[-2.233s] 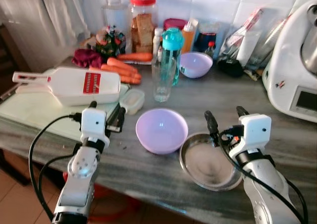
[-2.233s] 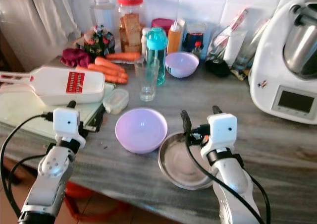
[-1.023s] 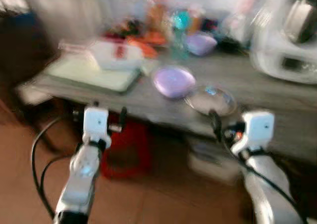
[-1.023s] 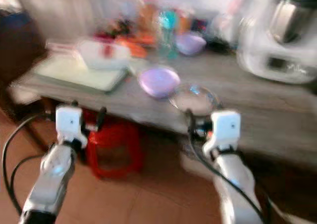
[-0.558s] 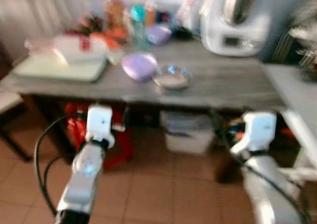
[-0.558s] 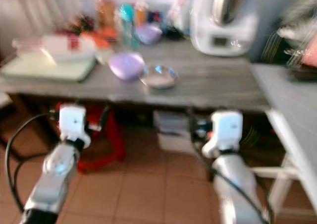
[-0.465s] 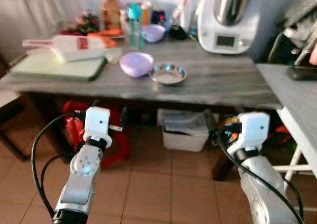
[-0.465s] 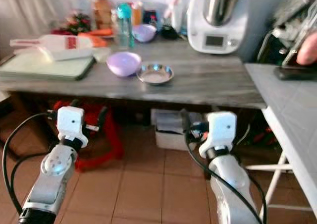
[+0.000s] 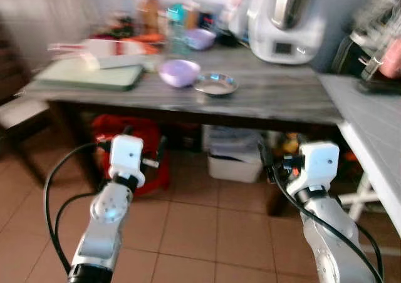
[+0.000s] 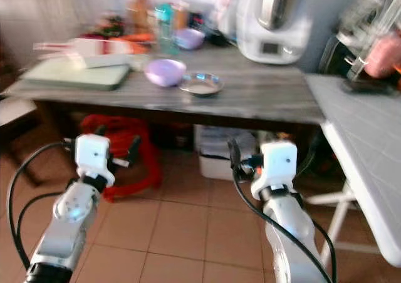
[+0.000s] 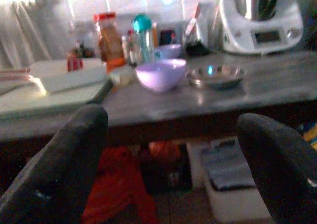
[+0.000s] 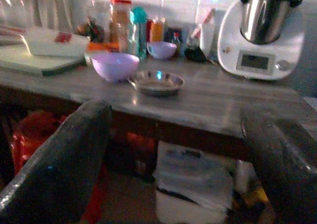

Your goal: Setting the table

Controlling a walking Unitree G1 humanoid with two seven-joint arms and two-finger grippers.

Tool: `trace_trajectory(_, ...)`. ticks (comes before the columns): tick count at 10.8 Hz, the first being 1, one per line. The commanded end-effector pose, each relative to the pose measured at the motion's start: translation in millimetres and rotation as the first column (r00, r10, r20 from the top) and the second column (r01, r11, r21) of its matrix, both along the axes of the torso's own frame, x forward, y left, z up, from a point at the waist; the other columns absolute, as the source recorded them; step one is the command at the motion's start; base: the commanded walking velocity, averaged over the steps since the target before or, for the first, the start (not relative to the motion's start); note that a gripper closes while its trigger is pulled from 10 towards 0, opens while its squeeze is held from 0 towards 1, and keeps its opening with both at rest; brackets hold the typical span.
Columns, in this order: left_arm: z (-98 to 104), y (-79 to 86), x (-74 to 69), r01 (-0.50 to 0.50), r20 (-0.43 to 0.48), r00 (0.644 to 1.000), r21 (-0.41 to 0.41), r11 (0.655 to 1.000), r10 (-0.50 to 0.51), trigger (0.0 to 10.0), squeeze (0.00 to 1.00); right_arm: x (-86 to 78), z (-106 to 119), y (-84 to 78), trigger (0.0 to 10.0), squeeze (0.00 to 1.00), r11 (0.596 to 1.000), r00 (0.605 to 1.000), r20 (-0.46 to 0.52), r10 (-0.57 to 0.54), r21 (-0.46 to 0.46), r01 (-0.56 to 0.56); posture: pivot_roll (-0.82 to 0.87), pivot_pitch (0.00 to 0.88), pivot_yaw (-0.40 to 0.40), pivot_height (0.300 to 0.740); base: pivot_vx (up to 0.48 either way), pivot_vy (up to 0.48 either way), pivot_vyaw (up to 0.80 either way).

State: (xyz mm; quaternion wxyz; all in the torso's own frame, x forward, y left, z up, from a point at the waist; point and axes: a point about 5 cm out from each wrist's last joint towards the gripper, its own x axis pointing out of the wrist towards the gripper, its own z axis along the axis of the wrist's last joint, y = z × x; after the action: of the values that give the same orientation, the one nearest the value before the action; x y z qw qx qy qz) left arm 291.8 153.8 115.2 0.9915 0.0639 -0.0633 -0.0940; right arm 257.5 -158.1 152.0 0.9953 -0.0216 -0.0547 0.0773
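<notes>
A lilac bowl [image 9: 179, 72] and a shallow steel dish [image 9: 215, 84] sit side by side on the grey wooden table [image 9: 282, 104], well ahead of me. My left gripper [image 9: 144, 145] and right gripper [image 9: 282, 154] hang over the tiled floor, short of the table's front edge and higher than its top. In the left wrist view the black fingers [image 11: 54, 169] stand wide apart, with the bowl [image 11: 160, 74] and dish [image 11: 216, 75] far between them. The right wrist view shows the same: spread fingers [image 12: 59, 169], bowl [image 12: 115, 65], dish [image 12: 156, 82]. Nothing is held.
At the table's back stand jars, a teal bottle [image 9: 177, 20], a second lilac bowl [image 9: 202, 39] and a white kitchen machine [image 9: 287, 23]. A green board [image 9: 91, 73] lies at the left. Under the table are a red stool [image 9: 135, 145] and white bin [image 9: 235, 158]. A white table [image 9: 369, 126] and a pink object [image 9: 388, 48] are at the right.
I have backed away from the table: 2.2 s ago the right gripper hung over the dish and the left by the green board's edge, now they hang over the floor. The view shifts slightly and blurs.
</notes>
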Motion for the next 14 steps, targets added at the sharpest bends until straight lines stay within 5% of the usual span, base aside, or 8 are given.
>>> trace_trajectory(1, 2.6, -7.1, 1.1, 0.035, 0.003, 0.999, -0.005, 0.999, -0.035, 10.0, 0.0, -0.7, 0.2, -4.0, 10.0, 0.0, 1.0, 1.0, -0.001, -0.018, -0.005, 0.018, 0.04, 0.0, 0.003, 0.74, 0.0, 0.0, 0.0)
trace_trajectory(14, 2.1, -15.5, 1.4, 0.082, -0.014, 0.996, -0.037, 0.996, -0.083, 10.0, 0.0, 1.8, 0.7, -2.3, 10.0, 0.0, 1.0, 1.0, 0.002, -0.013, -0.009, 0.013, 0.04, 0.0, 0.002, 0.74, 0.0, -0.373, 0.0)
